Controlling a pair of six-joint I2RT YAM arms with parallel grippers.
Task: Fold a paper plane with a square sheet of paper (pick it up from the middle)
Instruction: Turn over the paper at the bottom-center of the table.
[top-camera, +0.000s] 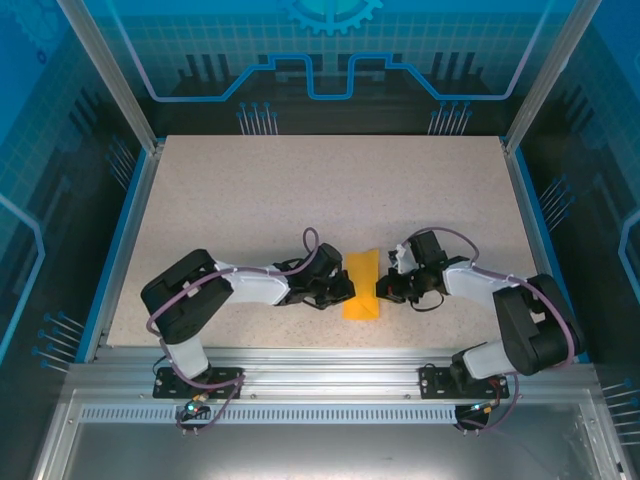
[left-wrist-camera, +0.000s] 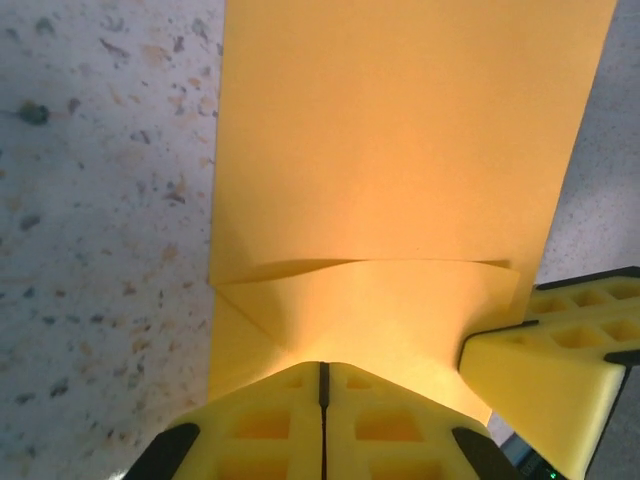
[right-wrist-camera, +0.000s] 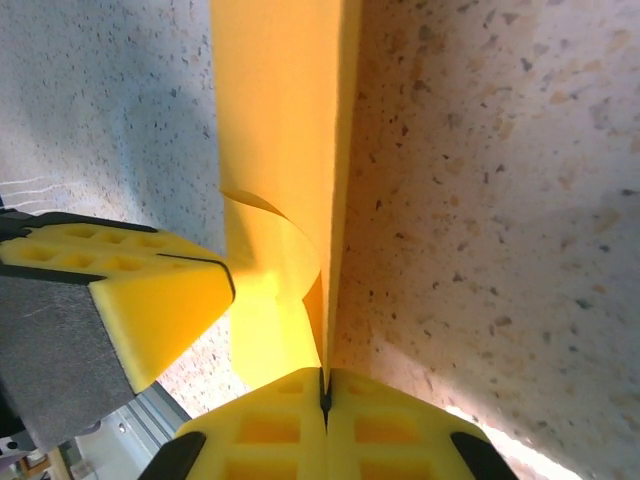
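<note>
The square sheet of paper is a folded orange-yellow strip near the table's front middle. My left gripper meets it from the left, and my right gripper meets it from the right. In the left wrist view the left gripper is shut, its tips over a raised flap of the paper, with no paper visible in the seam. In the right wrist view the right gripper is shut on the upright folded edge of the paper. The left gripper's fingers touch the paper's other side.
The speckled table stretches back behind the paper. Blue rails line both sides, and a metal frame runs along the near edge just below the grippers.
</note>
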